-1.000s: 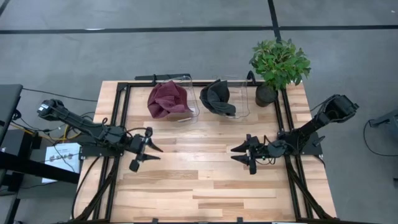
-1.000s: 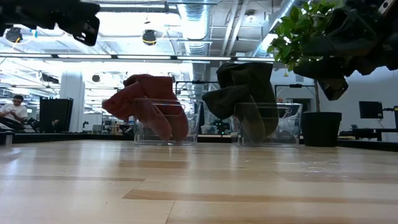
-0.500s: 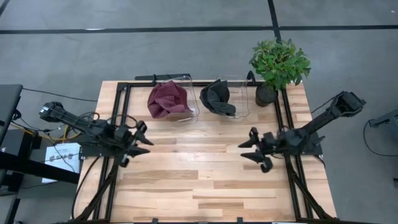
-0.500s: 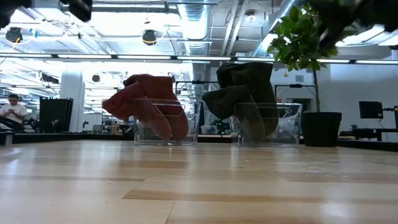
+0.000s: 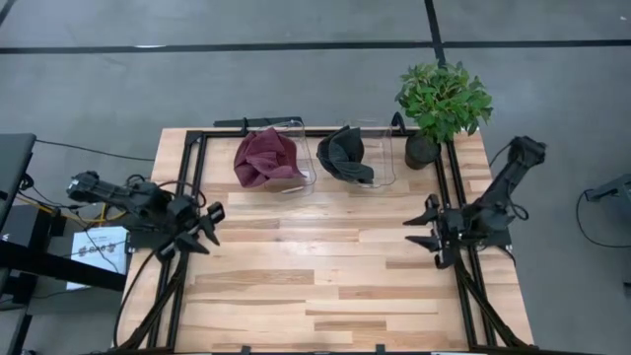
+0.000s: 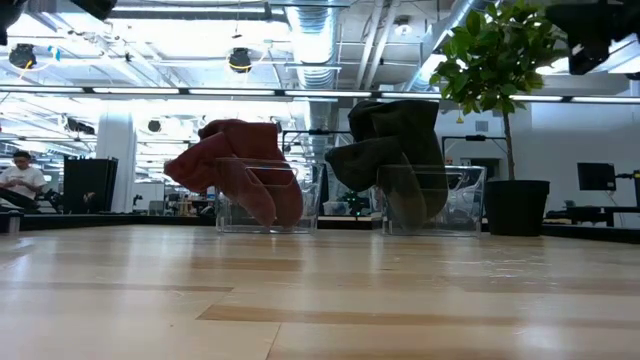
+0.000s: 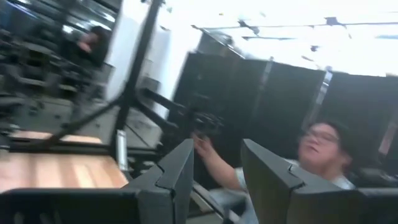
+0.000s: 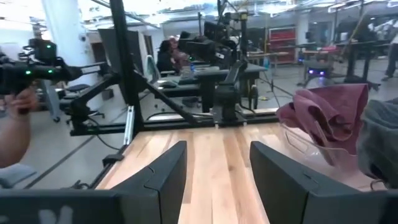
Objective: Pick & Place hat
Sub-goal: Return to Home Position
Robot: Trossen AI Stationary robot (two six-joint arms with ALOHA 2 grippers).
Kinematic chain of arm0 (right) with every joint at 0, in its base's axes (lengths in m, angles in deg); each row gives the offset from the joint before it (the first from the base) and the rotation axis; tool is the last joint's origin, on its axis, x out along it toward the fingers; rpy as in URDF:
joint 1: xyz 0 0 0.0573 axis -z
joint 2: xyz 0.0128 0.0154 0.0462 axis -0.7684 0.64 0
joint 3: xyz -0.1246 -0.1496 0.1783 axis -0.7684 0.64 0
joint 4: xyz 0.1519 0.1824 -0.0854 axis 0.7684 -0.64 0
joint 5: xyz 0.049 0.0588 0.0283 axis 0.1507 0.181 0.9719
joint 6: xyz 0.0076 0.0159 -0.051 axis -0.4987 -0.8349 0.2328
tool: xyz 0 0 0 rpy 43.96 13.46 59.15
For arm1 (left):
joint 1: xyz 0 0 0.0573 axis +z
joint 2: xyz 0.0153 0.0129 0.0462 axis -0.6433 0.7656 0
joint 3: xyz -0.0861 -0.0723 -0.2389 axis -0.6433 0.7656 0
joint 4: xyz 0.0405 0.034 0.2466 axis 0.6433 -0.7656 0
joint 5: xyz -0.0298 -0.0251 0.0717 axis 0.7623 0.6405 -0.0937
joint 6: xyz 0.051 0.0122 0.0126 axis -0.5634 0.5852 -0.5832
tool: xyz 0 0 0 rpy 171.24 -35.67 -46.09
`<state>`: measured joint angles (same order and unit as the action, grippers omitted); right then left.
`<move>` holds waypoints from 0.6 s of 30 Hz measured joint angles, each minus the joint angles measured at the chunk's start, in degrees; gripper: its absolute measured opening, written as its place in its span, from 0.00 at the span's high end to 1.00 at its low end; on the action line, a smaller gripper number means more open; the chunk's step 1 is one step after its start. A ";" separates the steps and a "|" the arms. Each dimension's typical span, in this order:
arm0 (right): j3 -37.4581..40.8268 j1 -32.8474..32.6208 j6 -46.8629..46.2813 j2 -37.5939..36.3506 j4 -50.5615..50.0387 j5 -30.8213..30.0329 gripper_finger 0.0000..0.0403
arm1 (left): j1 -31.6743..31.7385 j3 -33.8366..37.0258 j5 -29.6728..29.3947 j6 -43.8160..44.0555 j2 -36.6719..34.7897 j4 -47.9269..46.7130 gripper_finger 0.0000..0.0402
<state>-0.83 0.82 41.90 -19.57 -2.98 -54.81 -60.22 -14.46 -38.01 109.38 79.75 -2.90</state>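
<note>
The sorting looks finished: the red cap [image 5: 266, 158] sits in the left bin [image 5: 304, 148] and the black cap [image 5: 345, 155] in the right bin [image 5: 387, 158], both at the back of the counter [image 5: 325, 286], with no cap lying loose. Only parking the arms seems left. The left gripper [image 5: 207, 229] near the left edge and the right gripper [image 5: 419, 229] near the right edge are both spread and empty, well apart from the caps.
</note>
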 joint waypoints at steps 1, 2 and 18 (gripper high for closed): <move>0.01 -0.90 0.02 -1.81 -2.08 -0.40 0.59 | 0.30 0.00 1.64 -0.01 0.06 -0.19 0.67; 0.00 -1.66 0.00 -3.55 -4.21 -0.39 0.59 | 0.57 0.00 3.07 -0.08 0.20 -0.40 0.67; 2.14 -7.73 -3.48 -15.42 -20.81 19.66 0.58 | 3.93 5.25 12.91 5.40 0.26 -2.26 0.67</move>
<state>1.31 -6.91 38.42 -34.99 -23.80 -35.15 -56.29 -9.22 -25.10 114.77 80.01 -5.16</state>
